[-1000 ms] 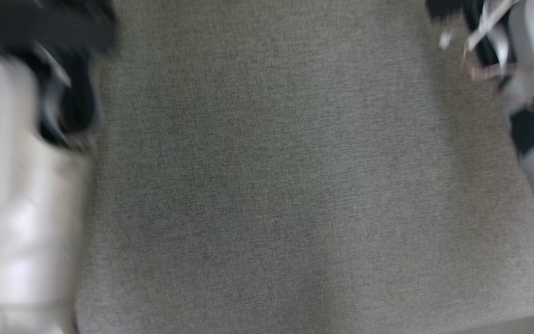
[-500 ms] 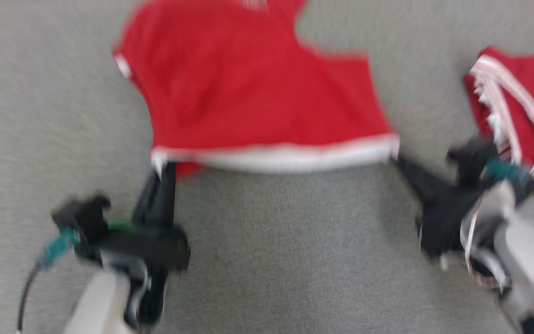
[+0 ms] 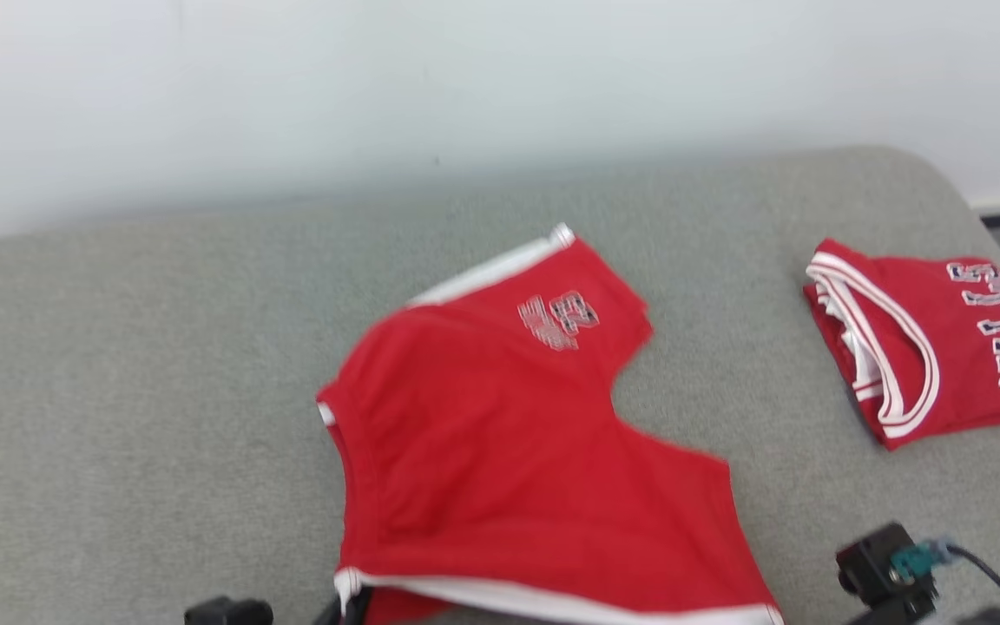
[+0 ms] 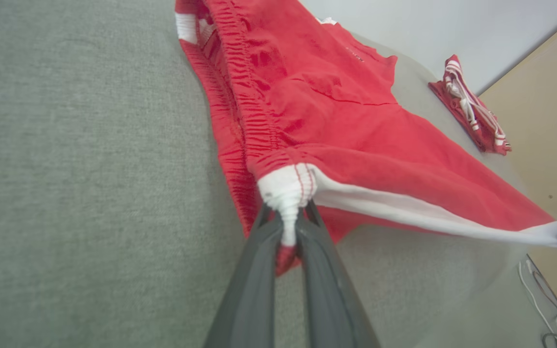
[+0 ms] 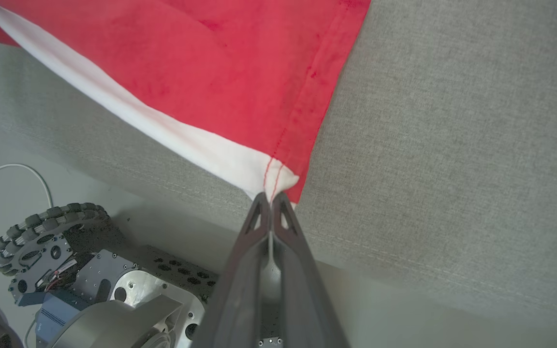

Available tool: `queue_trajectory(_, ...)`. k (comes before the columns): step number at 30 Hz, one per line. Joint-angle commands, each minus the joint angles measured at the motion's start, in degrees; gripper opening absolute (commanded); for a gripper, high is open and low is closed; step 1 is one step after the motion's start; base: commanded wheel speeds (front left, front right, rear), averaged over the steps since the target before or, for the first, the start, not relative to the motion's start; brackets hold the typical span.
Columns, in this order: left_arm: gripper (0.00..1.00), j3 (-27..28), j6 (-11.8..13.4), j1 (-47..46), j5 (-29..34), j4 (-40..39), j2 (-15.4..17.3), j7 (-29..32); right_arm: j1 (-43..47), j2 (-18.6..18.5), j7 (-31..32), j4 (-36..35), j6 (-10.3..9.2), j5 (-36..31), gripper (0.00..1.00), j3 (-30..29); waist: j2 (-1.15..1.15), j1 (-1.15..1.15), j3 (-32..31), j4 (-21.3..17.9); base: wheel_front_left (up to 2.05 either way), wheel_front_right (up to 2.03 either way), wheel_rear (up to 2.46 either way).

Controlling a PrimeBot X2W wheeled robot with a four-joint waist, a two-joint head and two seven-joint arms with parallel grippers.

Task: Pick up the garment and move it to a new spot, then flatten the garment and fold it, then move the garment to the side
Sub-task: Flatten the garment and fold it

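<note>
The garment (image 3: pixel 509 451) is a pair of red shorts with white trim, lying spread on the grey padded surface (image 3: pixel 118 391). Its near white hem is stretched taut between my two grippers. In the left wrist view my left gripper (image 4: pixel 285 217) is shut on the bunched white corner of the garment (image 4: pixel 336 121) beside the elastic waistband. The right wrist view has my right gripper (image 5: pixel 270 195) shut on the hem's other corner, where the garment (image 5: pixel 220 63) meets its side seam, right above the surface's near edge. In the head view, the left gripper's dark fingers (image 3: pixel 352 605) just show at the bottom edge.
A folded red jersey (image 3: pixel 925 347) with white lettering lies at the right end of the surface, also seen as the jersey (image 4: pixel 472 111) in the left wrist view. A pale wall rises behind. My wheeled base (image 5: pixel 41 237) and cables sit on the floor below the near edge.
The head camera has swung upward, so the view shifted from bare grey surface to the whole garment and the wall. Both grippers keep their hold on the hem corners.
</note>
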Motion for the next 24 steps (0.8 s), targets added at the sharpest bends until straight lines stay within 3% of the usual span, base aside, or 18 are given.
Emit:
queue_trajectory(1, 0.0, -0.07, 0.16, 1.14, 0.69, -0.64, 0.64, 0.46, 1.32, 0.36, 0.83, -0.93, -0.16, 0.0, 0.0, -0.63, 0.02, 0.03, -4.05, 1.45, 0.0, 0.0, 0.0)
queue_trajectory(7, 0.0, -2.27, 1.85, 5.9, 0.3, -6.9, 2.82, 6.59, 9.39, 2.72, 9.88, -8.46, -0.16, -2.46, 0.0, -7.84, 0.02, 0.03, -4.39, 3.14, 0.0, 0.0, 0.0)
queue_trajectory(13, 0.0, -1.97, 3.07, 2.72, -0.08, -11.13, 1.33, 7.42, 4.74, 2.67, 7.1, -11.04, -0.16, -5.92, 0.0, -11.34, 0.02, 0.03, -3.62, 5.34, 0.0, 0.0, 0.0)
queue_trajectory(19, 0.0, -1.67, 3.55, -4.7, -0.24, -9.22, -2.01, 7.0, -8.44, -0.83, 1.6, -2.34, -0.16, -5.89, 0.0, -7.34, 0.02, 0.03, -1.09, 7.21, 0.0, 0.0, 0.0)
queue_trajectory(24, 0.0, -1.43, 4.64, -13.58, 0.48, -3.39, -5.76, 6.13, -23.65, -2.37, -6.22, 10.77, -0.16, -6.58, 0.0, -2.32, 0.02, 0.03, 2.95, 9.45, 0.0, 0.0, 0.0)
